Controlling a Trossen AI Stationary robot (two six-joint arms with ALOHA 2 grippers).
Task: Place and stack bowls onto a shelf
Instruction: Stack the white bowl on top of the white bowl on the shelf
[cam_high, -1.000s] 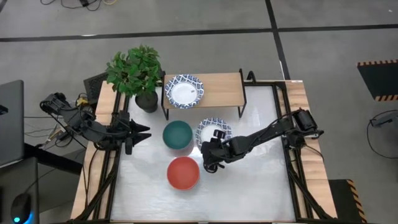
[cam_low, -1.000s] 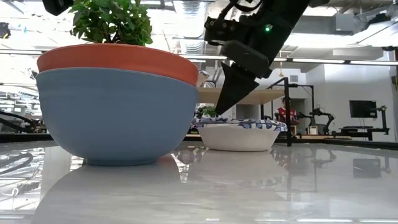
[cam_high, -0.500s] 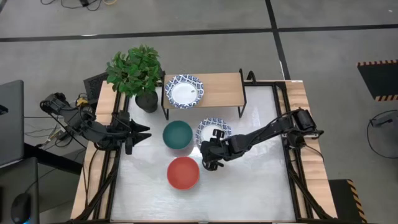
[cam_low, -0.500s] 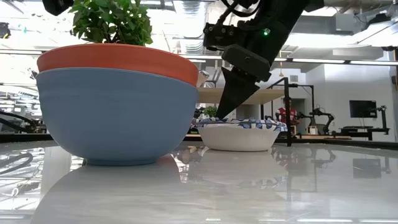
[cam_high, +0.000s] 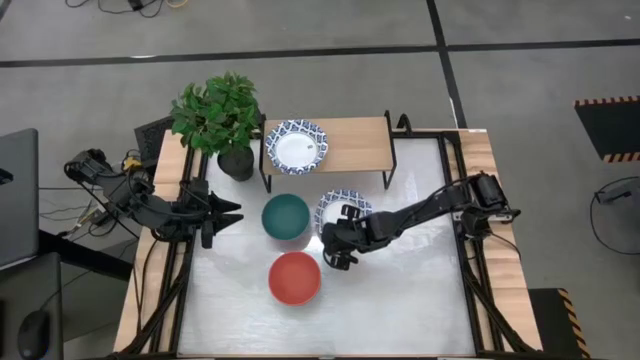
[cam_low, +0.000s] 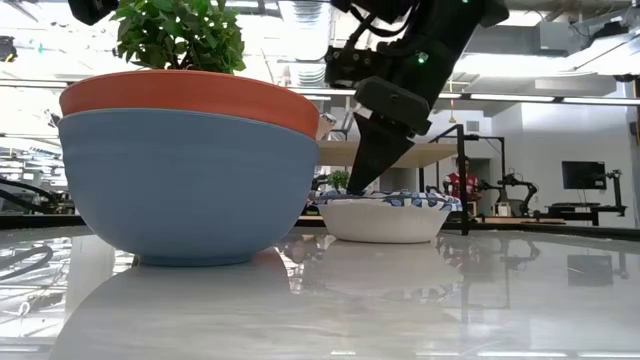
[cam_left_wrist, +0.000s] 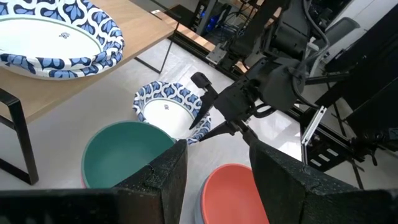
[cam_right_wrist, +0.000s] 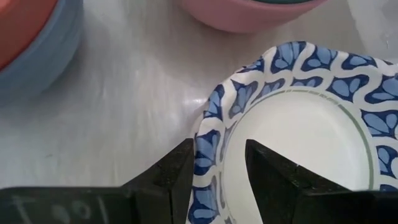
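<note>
The right gripper (cam_high: 338, 237) straddles the rim of a blue-patterned bowl (cam_high: 345, 209) at the tabletop's (cam_high: 400, 300) centre, jaws apart, one finger inside and one outside. At that bowl's nine o'clock sits the teal bowl (cam_high: 286, 217); at seven o'clock, the red bowl (cam_high: 295, 278). A second patterned bowl (cam_high: 296, 146) rests on the wooden shelf (cam_high: 355, 144) at twelve o'clock, beside a potted plant (cam_high: 217, 115). The left gripper (cam_high: 228, 212) waits at the tabletop's nine o'clock edge, jaws apart. The glossy white surface mirrors the bowls; a workshop room lies beyond.
</note>
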